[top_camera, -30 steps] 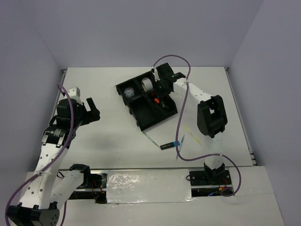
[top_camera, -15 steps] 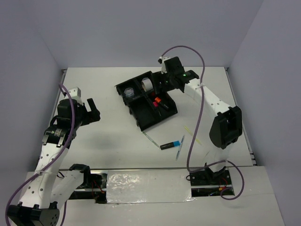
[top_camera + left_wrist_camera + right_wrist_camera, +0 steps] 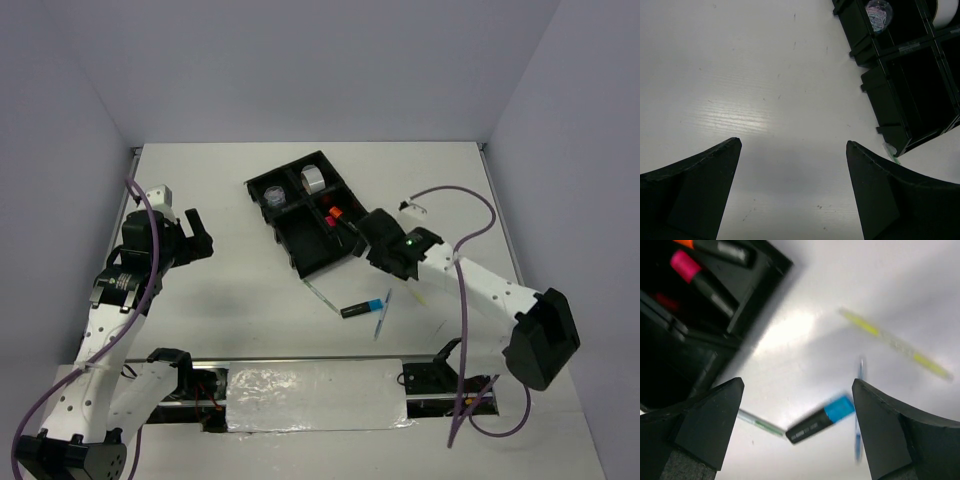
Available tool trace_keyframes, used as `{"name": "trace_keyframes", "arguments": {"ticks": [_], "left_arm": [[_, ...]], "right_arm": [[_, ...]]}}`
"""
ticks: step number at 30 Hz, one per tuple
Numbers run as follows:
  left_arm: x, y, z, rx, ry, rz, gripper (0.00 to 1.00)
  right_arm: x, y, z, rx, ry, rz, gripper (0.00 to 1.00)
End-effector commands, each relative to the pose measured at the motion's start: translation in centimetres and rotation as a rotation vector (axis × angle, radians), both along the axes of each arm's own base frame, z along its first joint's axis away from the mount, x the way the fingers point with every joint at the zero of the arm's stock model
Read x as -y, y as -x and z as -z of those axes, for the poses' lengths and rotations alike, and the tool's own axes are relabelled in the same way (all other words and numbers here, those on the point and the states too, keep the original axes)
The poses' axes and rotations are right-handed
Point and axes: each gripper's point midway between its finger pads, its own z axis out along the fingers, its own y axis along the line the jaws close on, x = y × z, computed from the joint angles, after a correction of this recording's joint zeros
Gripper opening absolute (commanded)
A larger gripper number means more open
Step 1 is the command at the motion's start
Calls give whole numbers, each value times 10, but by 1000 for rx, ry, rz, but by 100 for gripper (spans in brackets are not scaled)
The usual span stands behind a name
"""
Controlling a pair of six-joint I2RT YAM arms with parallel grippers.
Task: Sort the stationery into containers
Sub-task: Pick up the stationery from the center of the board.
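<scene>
Top external view showed the black tray (image 3: pixel 301 268) lying at an angle near the middle of the table (image 3: pixel 230 180), split into four compartments. A beige-silver tape roll (image 3: pixel 313 180) sat in the far compartment and a clear round tub of small coloured things in the one to its left. An orange-capped marker (image 3: pixel 336 212) and a pink-capped marker (image 3: pixel 331 224) lay together in the right-hand compartment.

Four items lay loose on the table, nearer the arms than the tray. These were a blue-capped marker (image 3: pixel 362 307), a thin blue pen (image 3: pixel 383 313) just beside its cap, a yellow-green pen (image 3: pixel 412 291) partly under the right arm, and a greenish pen (image 3: pixel 320 295) close to the tray's near corner.

The right gripper (image 3: pixel 366 240) hung over the tray's right corner with its jaws spread wide and nothing between them. In the blurred right wrist view its fingers (image 3: pixel 710 420) framed the blue-capped marker (image 3: pixel 820 419), the greenish pen (image 3: pixel 760 422), the blue pen (image 3: pixel 859 410) and the yellow-green pen (image 3: pixel 895 344). The pink-capped marker (image 3: pixel 690 270) and the tray wall (image 3: pixel 755 305) showed at the upper left.

The left gripper (image 3: pixel 200 235) was well apart from the tray on the left, released and holding nothing. The left wrist view showed bare table between its jaws and the tray (image 3: pixel 880 100) at the upper right.
</scene>
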Motion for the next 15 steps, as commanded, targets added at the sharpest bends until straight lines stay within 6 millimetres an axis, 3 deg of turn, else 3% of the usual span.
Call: {"name": "trace_keyframes", "arguments": {"ticks": [1,2,6,9,15], "left_arm": [[1,-5,-7,41,5,10,99],[2,-5,-7,40,6,13,99],[2,-6,-7,35,6,14,99],[2,-4,-9,49,8,14,99],[5,-4,-10,48,15,30,99]], "right_arm": [[0,12,-14,141,-140,216,97],[-7,19,-11,125,-163,229,97],[-5,45,33,-71,-100,297,93],[-6,62,46,-143,-70,388,83],[-34,70,74,-217,-94,386,80]]}}
